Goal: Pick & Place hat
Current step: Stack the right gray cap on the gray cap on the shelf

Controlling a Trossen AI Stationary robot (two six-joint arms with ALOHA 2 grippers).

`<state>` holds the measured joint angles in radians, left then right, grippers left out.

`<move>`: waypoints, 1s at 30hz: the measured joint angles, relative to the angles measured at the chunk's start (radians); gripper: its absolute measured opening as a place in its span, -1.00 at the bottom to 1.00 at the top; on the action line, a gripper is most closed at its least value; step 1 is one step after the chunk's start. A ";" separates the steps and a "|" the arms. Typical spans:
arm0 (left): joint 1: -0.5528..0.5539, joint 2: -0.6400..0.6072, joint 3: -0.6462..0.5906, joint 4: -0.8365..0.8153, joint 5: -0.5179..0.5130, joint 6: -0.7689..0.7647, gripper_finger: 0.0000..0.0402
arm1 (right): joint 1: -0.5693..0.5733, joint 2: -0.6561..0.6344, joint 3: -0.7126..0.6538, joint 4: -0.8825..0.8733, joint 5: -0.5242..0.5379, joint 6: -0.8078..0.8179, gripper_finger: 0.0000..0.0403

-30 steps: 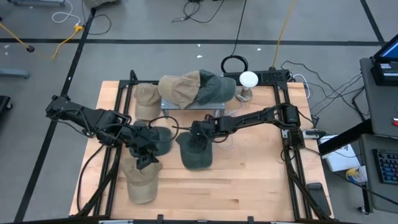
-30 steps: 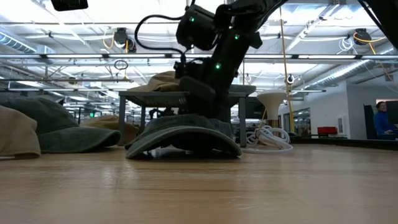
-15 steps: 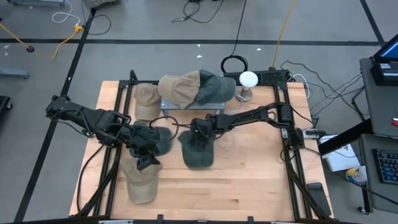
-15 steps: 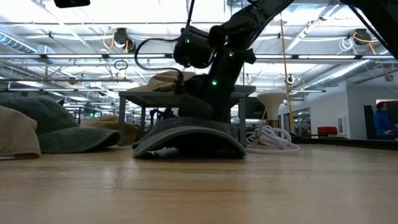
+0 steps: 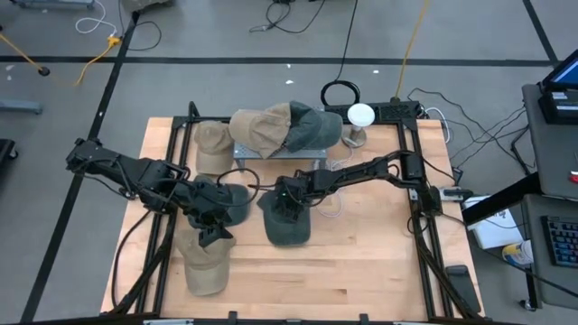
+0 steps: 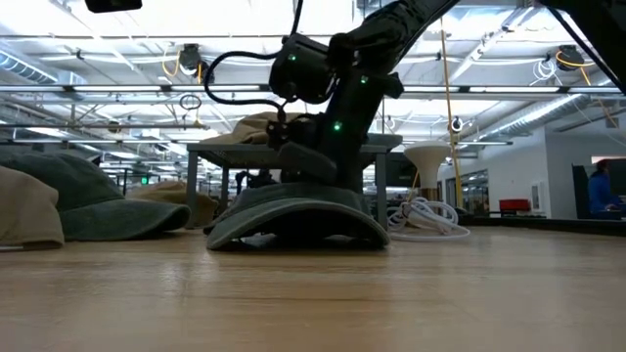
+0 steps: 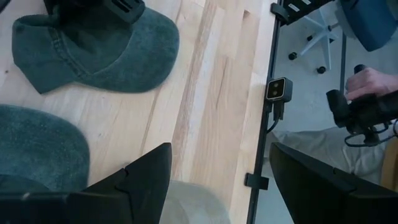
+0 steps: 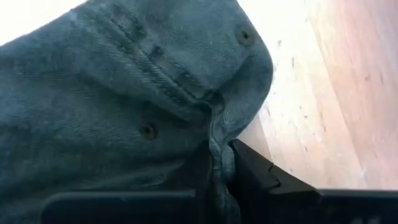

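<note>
A dark green hat (image 5: 287, 224) lies on the wooden table near its middle, with its brim arched over the table in the low view (image 6: 298, 210). My right gripper (image 5: 287, 195) stands over the hat's crown and is shut on it (image 8: 219, 163). My left gripper (image 5: 210, 231) hangs open to the left, above a tan hat (image 5: 206, 264) and beside a second green hat (image 5: 232, 202). In the left wrist view its fingers (image 7: 217, 180) have nothing between them. My right gripper pinches a raised fold of the green hat's crown cloth (image 8: 214, 140) between its two fingers, beside a seam and two eyelets. It comes from above, slanting down from the table's right side. The hat's brim edges (image 6: 372, 235) rest on the table.
A low metal rack (image 5: 271, 152) at the table's far side carries tan and green hats (image 5: 289, 128). Another tan hat (image 5: 213, 143) lies to its left, and a white lamp-like object (image 5: 360, 116) and cables to its right. Black frame rails (image 5: 420, 217) run along both table sides.
My right gripper has come down a little onto the green hat's crown, with its wrist shifting slightly toward the table's left. The hat has slid a little toward the table's right edge, still resting on its brim.
</note>
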<state>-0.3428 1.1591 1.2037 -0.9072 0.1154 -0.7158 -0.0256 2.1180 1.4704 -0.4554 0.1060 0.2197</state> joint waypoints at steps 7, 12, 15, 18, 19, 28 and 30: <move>0.000 0.000 0.000 -0.001 0.000 0.027 0.36 | 0.046 -0.103 -0.010 -0.095 0.019 -0.068 -0.86; 0.000 0.000 0.000 -0.001 0.000 0.067 0.36 | 0.080 -0.262 -0.005 -0.146 0.029 -0.138 -0.86; 0.000 0.000 0.000 -0.001 -0.001 0.087 0.36 | 0.098 -0.357 -0.006 -0.180 0.033 -0.184 -0.86; 0.000 0.000 0.000 -0.001 -0.003 0.093 0.36 | 0.108 -0.460 -0.006 -0.199 0.028 -0.215 -0.86; 0.000 0.000 0.000 -0.001 -0.004 0.093 0.36 | 0.110 -0.495 -0.005 -0.204 0.023 -0.225 -0.86; 0.000 0.000 0.000 -0.001 -0.012 0.136 0.36 | 0.126 -0.744 -0.005 -0.245 0.023 -0.432 -0.86; 0.000 0.000 0.000 -0.001 -0.012 0.145 0.36 | 0.125 -0.791 -0.005 -0.254 0.025 -0.501 -0.86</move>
<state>-0.3428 1.1591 1.2037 -0.9085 0.1034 -0.5705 0.0997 1.3271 1.4658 -0.7093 0.1311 -0.2813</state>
